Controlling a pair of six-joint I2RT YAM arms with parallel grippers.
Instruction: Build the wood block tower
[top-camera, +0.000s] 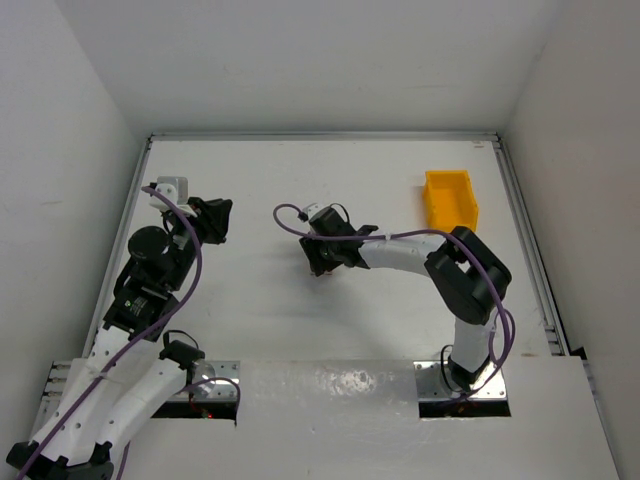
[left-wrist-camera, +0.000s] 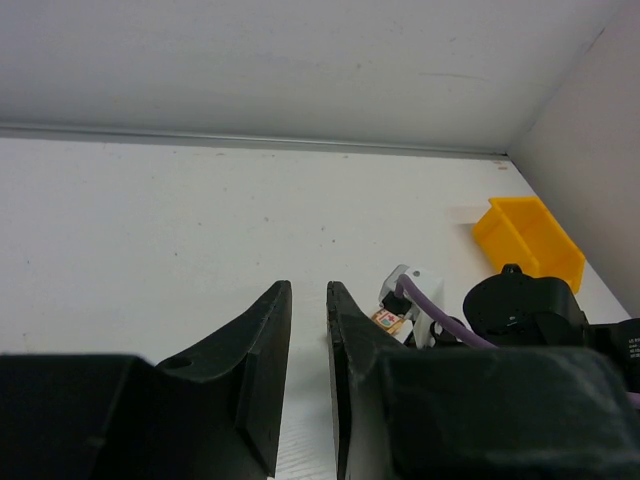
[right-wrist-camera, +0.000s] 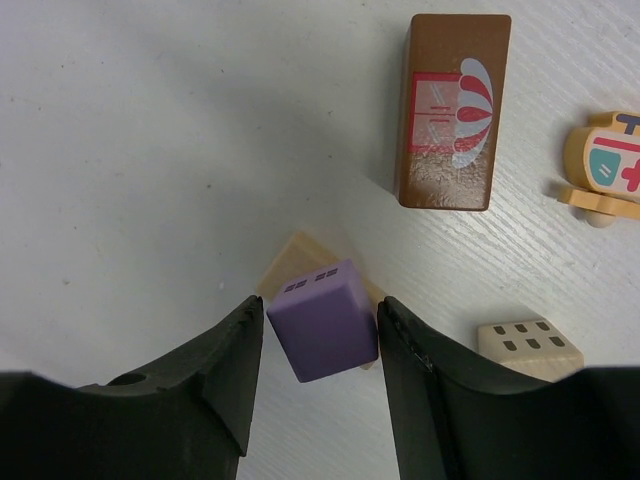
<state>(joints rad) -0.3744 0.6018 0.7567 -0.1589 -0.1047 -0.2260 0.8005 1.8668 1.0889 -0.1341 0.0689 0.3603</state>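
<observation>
Plain white walls (top-camera: 300, 60) close in on a matte white table (top-camera: 260, 320), which has a faint wood grain in the right wrist view. A thin metal rail (top-camera: 320, 136) runs along its far edge at the top of the overhead frame.

The left arm (top-camera: 150, 275) rises from the lower left, with a purple cable (top-camera: 190, 270) looped along it. The right arm (top-camera: 465, 270) bends from the lower right toward the centre. A yellow bin (top-camera: 450, 200) sits in the upper right.

The left gripper (top-camera: 215, 222) hangs at the upper left, its fingers (left-wrist-camera: 265, 340) drawn almost together with a thin empty slit between them. The right gripper (top-camera: 325, 265), at mid-frame, has both fingers (right-wrist-camera: 230, 370) open around a tilted purple block (right-wrist-camera: 322, 320).

The blocks lie under that gripper:
- The purple block, printed with small dark windows, rests on a pale tan block (right-wrist-camera: 298, 252).
- A brown block (right-wrist-camera: 450, 110), upper right of the wrist frame, carries a red grid panel and a red-and-white striped shape.
- A helicopter-shaped piece (right-wrist-camera: 610, 165) is at the right edge.
- A pale windowed block (right-wrist-camera: 528, 348) lies lower right.

In the left wrist view, a small sticker (left-wrist-camera: 388, 318) on the right arm's wrist is too small to read.
</observation>
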